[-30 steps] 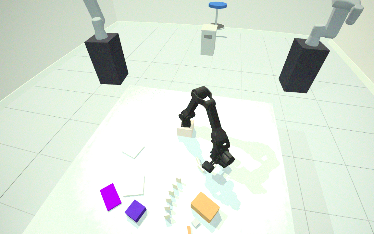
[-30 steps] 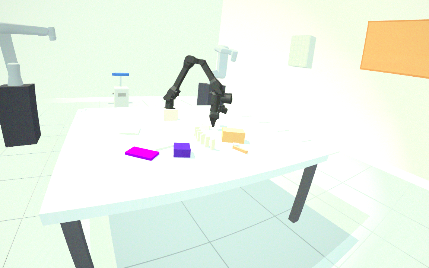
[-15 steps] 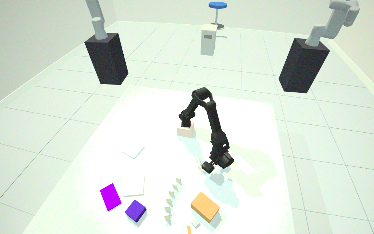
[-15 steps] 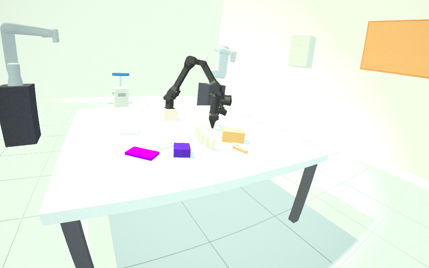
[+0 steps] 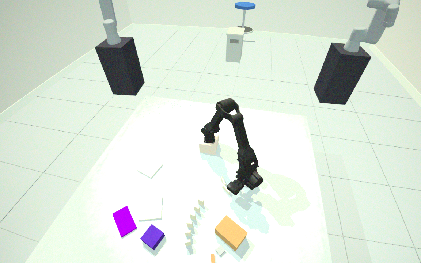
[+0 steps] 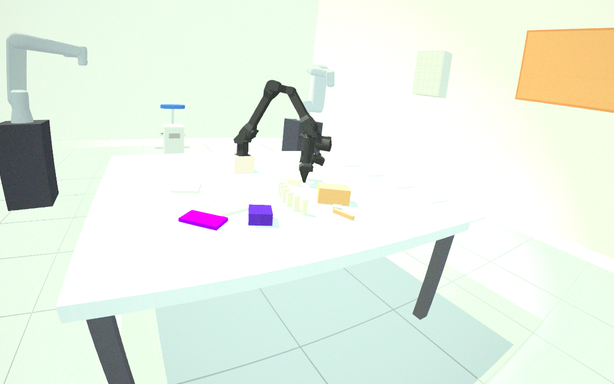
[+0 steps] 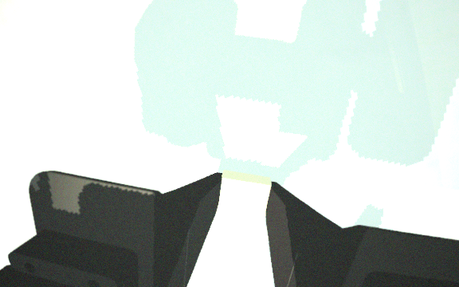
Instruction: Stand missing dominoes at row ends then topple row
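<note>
Several pale dominoes (image 5: pixel 192 217) (image 6: pixel 296 202) stand upright in a curved row on the white table. My gripper (image 5: pixel 236 189) (image 6: pixel 304 181) (image 7: pixel 245 185) points down at the table behind the row. Its fingers are drawn in on a pale domino, whose yellowish edge (image 7: pixel 247 177) spans between the fingertips in the wrist view. The fingers hide most of it in the top and exterior views. Two more pale dominoes lie flat just left of the gripper in the top view, one farther back (image 5: pixel 223 180) and one nearer (image 5: pixel 226 190). Glare washes out their outlines.
An orange block (image 5: pixel 231 232) (image 6: pixel 333 194) lies right of the row, with a small pale block (image 5: pixel 220 250) and an orange strip (image 5: pixel 212 258) (image 6: pixel 343 214) nearby. A purple block (image 5: pixel 152 236) (image 6: pixel 260 215) and a magenta slab (image 5: pixel 124 221) (image 6: pixel 202 219) lie left of the row.
</note>
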`<move>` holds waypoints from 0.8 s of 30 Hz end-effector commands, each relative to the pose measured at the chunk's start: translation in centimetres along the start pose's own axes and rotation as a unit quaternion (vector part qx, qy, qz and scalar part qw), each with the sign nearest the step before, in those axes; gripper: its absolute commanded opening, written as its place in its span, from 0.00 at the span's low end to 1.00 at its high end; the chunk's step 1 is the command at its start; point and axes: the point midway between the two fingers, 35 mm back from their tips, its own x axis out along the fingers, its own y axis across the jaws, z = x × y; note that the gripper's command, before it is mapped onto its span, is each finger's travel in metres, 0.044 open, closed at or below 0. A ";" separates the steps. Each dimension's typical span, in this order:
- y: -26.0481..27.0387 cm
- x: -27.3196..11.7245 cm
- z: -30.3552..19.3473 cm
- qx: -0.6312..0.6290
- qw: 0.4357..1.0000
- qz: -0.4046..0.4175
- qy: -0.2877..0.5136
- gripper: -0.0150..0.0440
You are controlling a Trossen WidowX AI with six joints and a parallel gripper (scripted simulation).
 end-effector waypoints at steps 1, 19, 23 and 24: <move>0.0 -0.2 0.0 -0.001 1.000 0.000 -0.001 0.44; 0.4 -16.0 -0.7 -0.008 1.000 0.000 -0.001 0.44; 0.4 -16.0 -0.5 0.060 0.998 0.000 -0.001 0.44; 0.4 -16.0 -0.4 0.107 0.994 0.000 -0.001 0.44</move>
